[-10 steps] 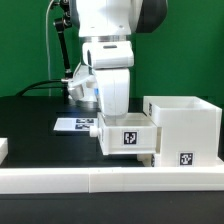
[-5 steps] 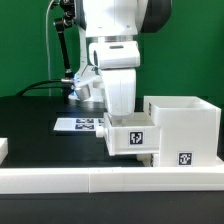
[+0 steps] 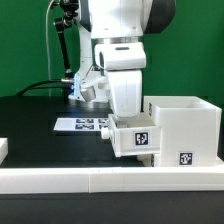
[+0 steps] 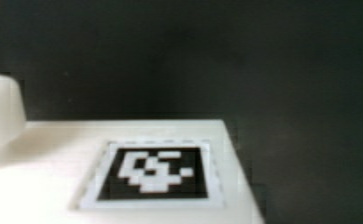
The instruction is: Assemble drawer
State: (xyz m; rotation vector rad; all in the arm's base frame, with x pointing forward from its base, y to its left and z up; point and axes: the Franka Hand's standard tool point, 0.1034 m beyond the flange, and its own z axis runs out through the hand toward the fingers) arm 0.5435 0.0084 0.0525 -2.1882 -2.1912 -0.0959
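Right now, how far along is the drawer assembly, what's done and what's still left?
Partway. The housing stands upright against the rail. In hand: a small tray, under the gripper, sits at the housing's side, apparently being pushed in; how deep it sits and whether the fingers clamp it are hidden. The wrist view shows only a tagged white surface. Left: seating this tray. A second tray is already in the housing, below this one.

The tray (image 3: 135,139) has slid further into the housing (image 3: 185,128)
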